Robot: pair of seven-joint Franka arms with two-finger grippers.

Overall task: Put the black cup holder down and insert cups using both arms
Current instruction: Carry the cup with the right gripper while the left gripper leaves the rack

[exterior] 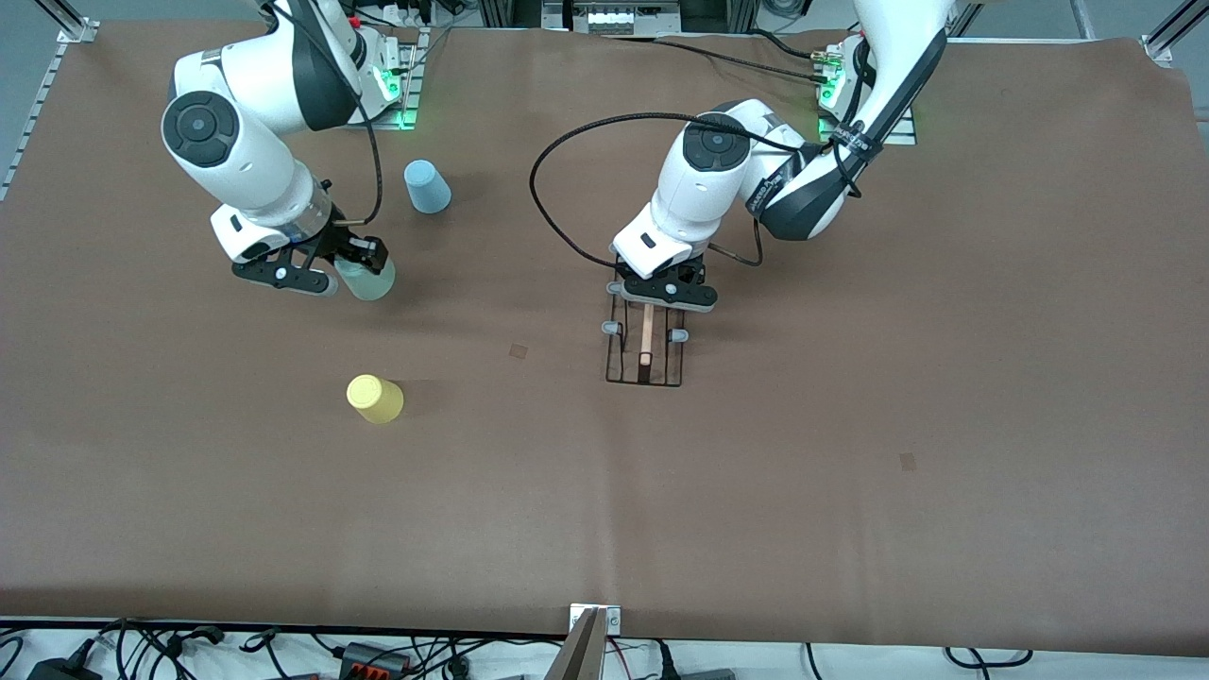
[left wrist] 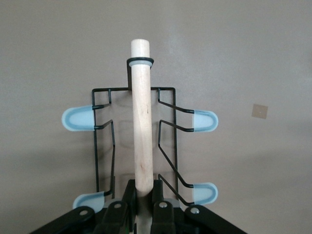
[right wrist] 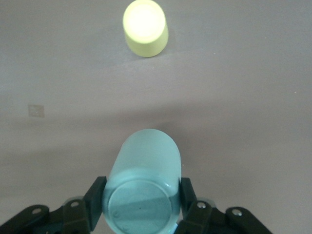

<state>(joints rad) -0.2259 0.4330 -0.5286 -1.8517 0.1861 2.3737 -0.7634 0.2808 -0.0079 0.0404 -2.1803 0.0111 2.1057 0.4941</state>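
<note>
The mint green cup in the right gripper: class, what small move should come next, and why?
Probably carry the mint green cup, gripped by the right gripper, toward the black cup holder. The holder already stands on the table with the left gripper closed on its wooden handle, and the prongs in view are all bare.

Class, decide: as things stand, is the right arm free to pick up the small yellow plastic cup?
Probably not yet: the right gripper is shut on the pale mint green cup. The yellow cup stands unobstructed on the table.
</note>
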